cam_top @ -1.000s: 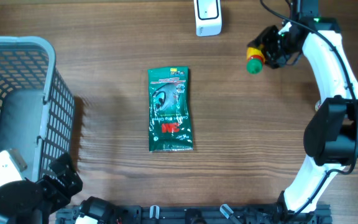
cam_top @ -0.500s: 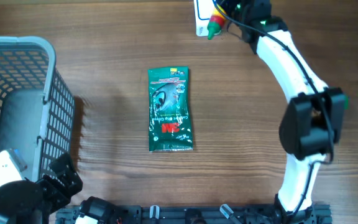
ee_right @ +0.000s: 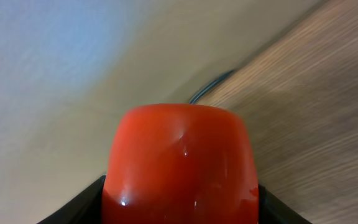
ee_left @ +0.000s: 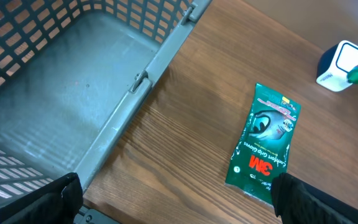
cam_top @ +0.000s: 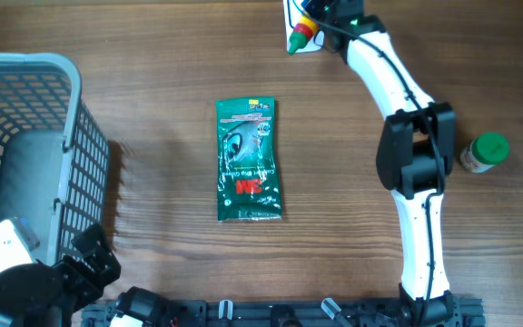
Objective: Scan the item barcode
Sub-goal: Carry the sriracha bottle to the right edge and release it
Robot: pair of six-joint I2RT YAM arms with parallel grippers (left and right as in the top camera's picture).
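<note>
Wood-grain table (cam_top: 152,54) runs to all four sides of the overhead view, and the green packet (cam_top: 249,161) lies flat near its middle, long side pointing away from the robot. Left of the packet a strip of bare wood separates it from the grey basket (cam_top: 25,60), whose slatted wall stands parallel to the packet's long edge. Beyond the packet's far end, a little to the right, sits the white scanner (ee_left: 335,62) at the table's far edge, with open wood between the two.

The bottle (cam_top: 300,36), red with yellow and green, is at the scanner, held in the right gripper (ee_right: 179,193); in the right wrist view its red end fills the space between the dark fingers, which are closed on it part-way.

The right arm (cam_top: 407,163) stretches from the near edge, right of the packet, up to the scanner, leaving a wide bare lane beside the packet. Further right of the packet, just past the arm, stands a green-lidded jar (cam_top: 487,152).

The left gripper (ee_left: 176,186) hangs near-left of the packet over the basket's near corner, fingers spread wide.
</note>
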